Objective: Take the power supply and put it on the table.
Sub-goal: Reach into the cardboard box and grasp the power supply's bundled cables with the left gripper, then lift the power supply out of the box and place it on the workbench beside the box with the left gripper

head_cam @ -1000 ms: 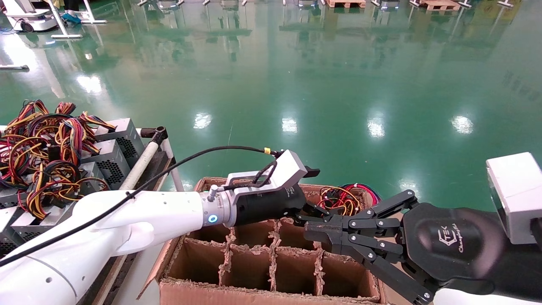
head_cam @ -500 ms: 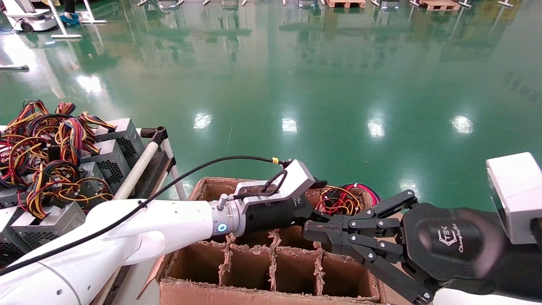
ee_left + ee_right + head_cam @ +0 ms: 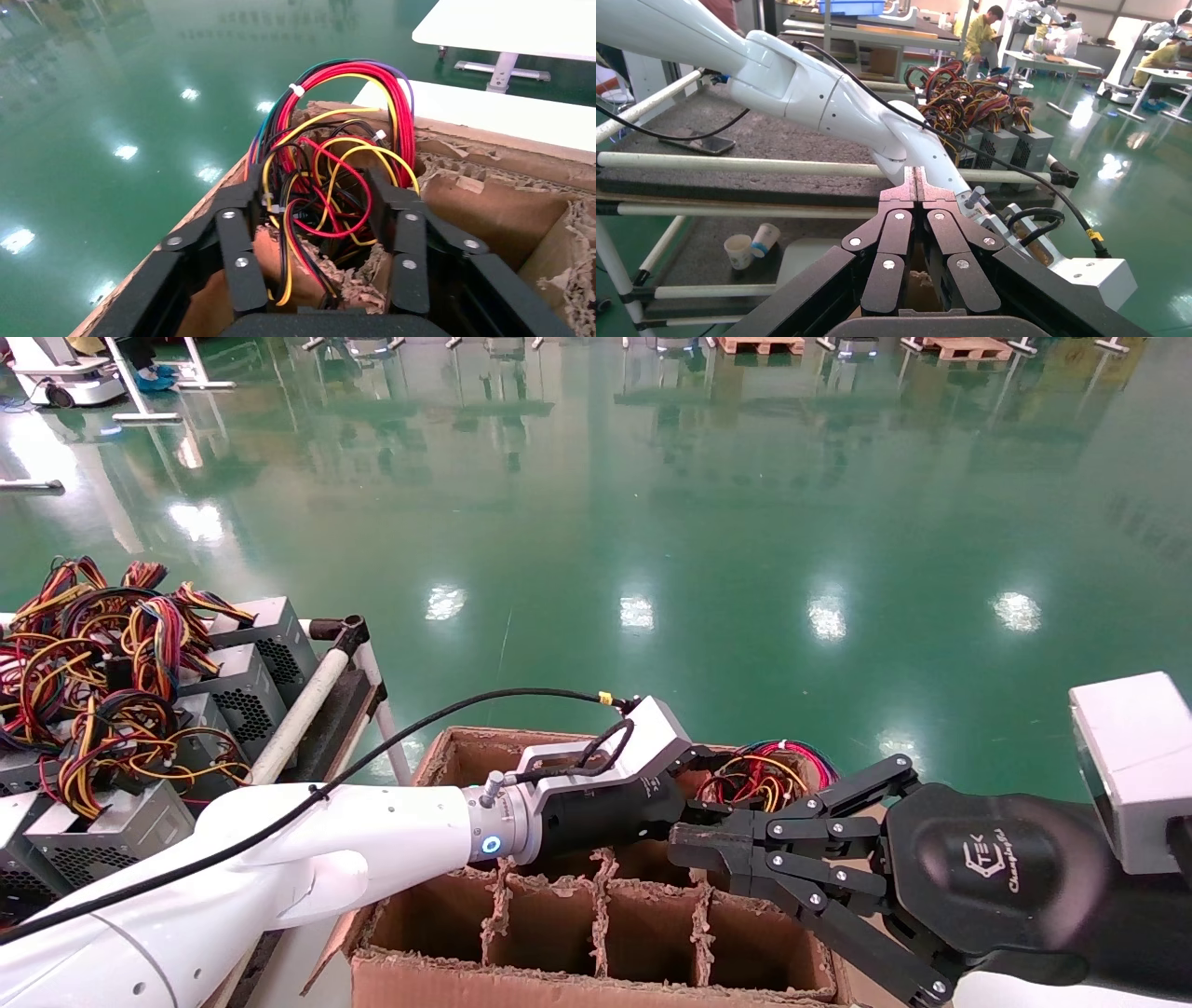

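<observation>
Only readable marking: white logo "TEK" with script word, apparently "Champion", on black housing of right end effector (image 3: 722,859), head view. Script letters partly unclear. No legible text on cardboard box (image 3: 596,980), power supplies, or wires.

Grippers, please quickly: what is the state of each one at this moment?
Left gripper: open, fingers either side of the power supply's wires in the cardboard box, holding nothing.
Right gripper: closed, empty, over the box.
</observation>
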### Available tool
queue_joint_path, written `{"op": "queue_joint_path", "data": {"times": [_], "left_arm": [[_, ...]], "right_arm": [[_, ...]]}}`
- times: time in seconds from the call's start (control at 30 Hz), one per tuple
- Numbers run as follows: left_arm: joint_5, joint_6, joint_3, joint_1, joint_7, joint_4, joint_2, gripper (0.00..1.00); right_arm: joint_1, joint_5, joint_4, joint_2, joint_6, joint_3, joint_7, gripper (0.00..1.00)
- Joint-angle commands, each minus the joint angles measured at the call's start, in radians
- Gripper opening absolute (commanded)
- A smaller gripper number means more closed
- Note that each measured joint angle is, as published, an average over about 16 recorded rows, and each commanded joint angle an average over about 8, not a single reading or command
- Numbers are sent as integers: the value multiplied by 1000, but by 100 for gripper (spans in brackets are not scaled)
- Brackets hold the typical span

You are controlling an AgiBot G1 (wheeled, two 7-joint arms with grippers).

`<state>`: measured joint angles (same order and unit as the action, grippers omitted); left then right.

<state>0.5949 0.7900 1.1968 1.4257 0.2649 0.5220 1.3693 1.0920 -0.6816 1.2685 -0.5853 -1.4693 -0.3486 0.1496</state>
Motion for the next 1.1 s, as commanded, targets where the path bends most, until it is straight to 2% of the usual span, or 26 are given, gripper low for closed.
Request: {"op": "queue_joint_path", "data": {"times": [0.03,0.67,1.1], "left_arm": [[-14,-3,12,1,6,-4,0,0],[-139,-19,74,13,47,-17,-1,0],[-262,-17,59,61,62,-19,-4,0]], "right_arm": [[0,0,0,0,0,0,0,0],[0,0,0,0,0,0,0,0],[0,0,0,0,0,0,0,0]]}}
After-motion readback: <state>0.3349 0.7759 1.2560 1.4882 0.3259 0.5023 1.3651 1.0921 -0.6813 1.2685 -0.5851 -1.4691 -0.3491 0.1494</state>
